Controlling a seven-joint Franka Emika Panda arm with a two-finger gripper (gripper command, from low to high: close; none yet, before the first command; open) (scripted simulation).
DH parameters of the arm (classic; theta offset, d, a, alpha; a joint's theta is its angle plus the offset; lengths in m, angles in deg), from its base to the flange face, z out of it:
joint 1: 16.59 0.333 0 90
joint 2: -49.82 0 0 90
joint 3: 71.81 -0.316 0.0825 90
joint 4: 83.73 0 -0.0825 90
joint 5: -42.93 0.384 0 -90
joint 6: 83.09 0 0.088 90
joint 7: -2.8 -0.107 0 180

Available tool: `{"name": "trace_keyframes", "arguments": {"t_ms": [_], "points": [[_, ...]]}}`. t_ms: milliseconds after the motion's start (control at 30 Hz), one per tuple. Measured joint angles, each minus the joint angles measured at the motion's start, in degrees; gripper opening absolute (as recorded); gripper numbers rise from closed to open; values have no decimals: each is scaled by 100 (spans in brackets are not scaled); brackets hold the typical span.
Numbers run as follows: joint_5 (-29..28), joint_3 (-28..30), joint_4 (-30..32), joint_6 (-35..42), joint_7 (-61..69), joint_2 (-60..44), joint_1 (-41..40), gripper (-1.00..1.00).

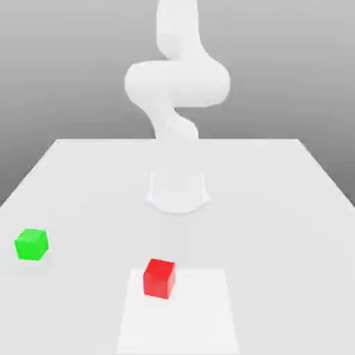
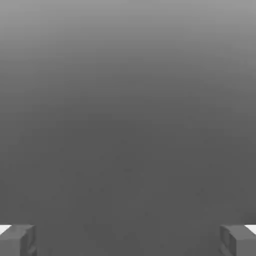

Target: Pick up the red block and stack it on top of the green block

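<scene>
Red block (image 1: 159, 279), lower centre of the exterior view, rests unstacked on the pale table (image 1: 263, 243); green block (image 1: 31, 245), lower left, awaits it as base. Your gripper (image 2: 128, 241) stands wide open, empty, presumably ready for grasping.

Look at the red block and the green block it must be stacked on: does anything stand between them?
Nothing visible does: only bare tabletop and part of the white patch lie between the red block and the green block.
</scene>
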Motion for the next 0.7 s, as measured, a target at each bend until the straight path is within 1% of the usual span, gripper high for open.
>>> {"name": "trace_keyframes", "arguments": {"t_ms": [400, 567, 700], "points": [[-44, -43, 1846, -1640, -561, -2394, -367, 0], [-10, 0, 2703, -2451, -791, -3603, -479, 0], [29, 10, 2782, -3176, -815, -4507, -496, 0]]}}
